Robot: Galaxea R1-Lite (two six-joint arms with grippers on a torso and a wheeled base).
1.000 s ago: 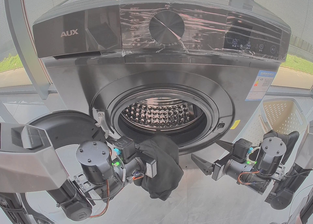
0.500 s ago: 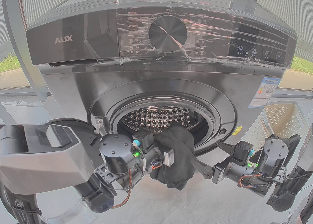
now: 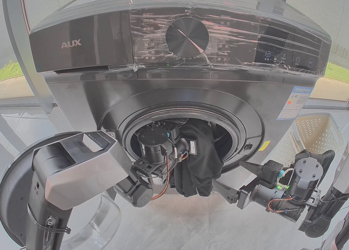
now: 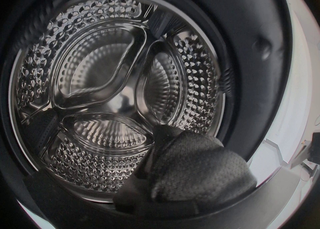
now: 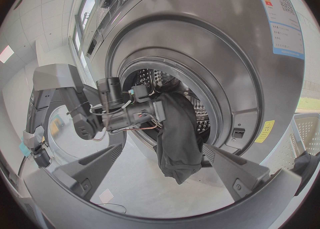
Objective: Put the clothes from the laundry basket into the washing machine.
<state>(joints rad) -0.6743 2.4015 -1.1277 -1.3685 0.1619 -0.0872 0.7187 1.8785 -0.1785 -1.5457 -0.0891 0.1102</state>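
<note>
Now the left gripper (image 3: 189, 148), clutching a black cloth garment (image 3: 201, 167), has entered the mouth of the grey washing machine (image 3: 181, 87), release near; right gripper (image 3: 229, 173) open.

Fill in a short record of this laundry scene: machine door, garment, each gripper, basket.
washing machine door: open, swung to the robot's left
left gripper: at the machine's opening
black garment: draped over the left gripper, upper part inside the opening, lower part hanging outside the rim
right gripper: open, empty, to the right of the opening
laundry basket: right of the machine, dark clothing inside
</note>
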